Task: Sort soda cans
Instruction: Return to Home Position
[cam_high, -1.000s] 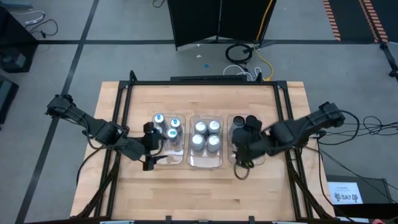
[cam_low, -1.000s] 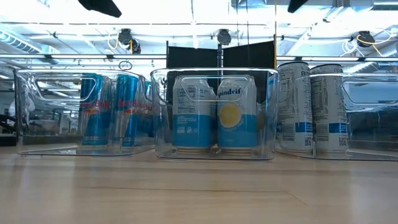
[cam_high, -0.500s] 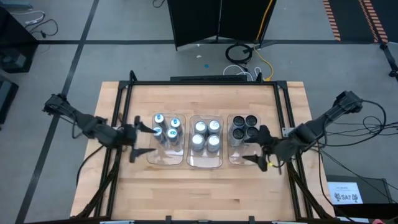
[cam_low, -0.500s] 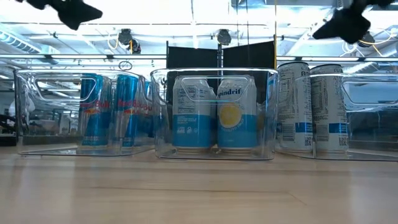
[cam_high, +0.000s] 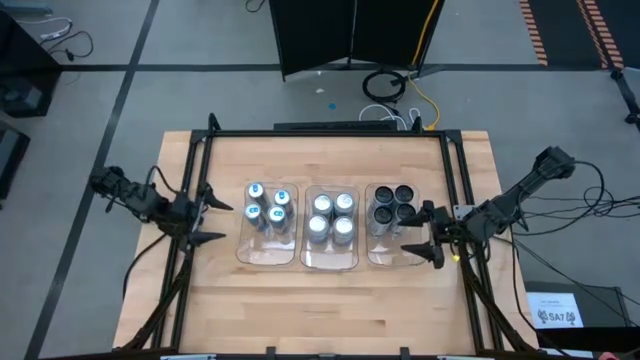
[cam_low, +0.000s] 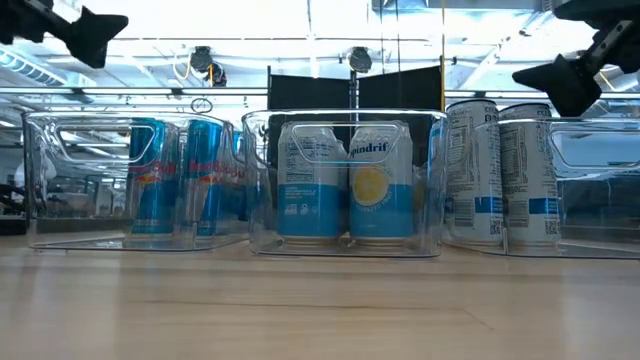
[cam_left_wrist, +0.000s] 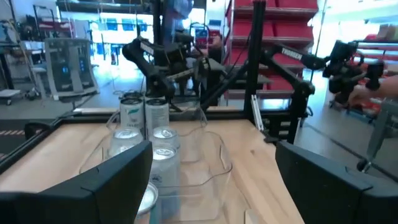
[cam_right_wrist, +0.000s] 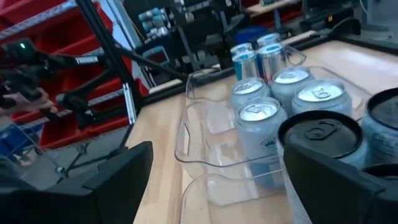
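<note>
- One wooden surface (cam_high: 330, 310) fills the middle of the high view. Its lower half is bare, since everything being sorted sits in a single row across the centre.
- Three clear bins stand side by side in that row, close together: the left bin (cam_high: 265, 252), the middle bin (cam_high: 330, 260) and the right bin (cam_high: 385, 252). Each holds one kind of can, which is the point of the layout.
- The left gripper (cam_high: 215, 222) hangs left of centre, just outside the left bin and clear of its wall. Its fingers (cam_left_wrist: 106, 186) are spread wide and hold nothing — a resting pose, to my eye, rather than a reach.
- The right gripper (cam_high: 420, 238) mirrors it right of centre, beside the lower corner of the right bin. Its fingers (cam_right_wrist: 118, 177) are also wide apart and empty, pointing back toward the cans.
- Four blue-marked cans (cam_high: 256, 190) stand upright in the upper part of the left bin.
- Four bright silver cans (cam_high: 322, 205) stand in a tight square in the upper part of the middle bin; the low view shows them with blue-and-white sides.
- Four dark-topped cans (cam_high: 381, 195) are packed the same way in the right bin.
- No can shows loose on the surface, so I judge the sorting finished — what remains is for both arms to settle to their rest positions without brushing the bin walls.
</note>
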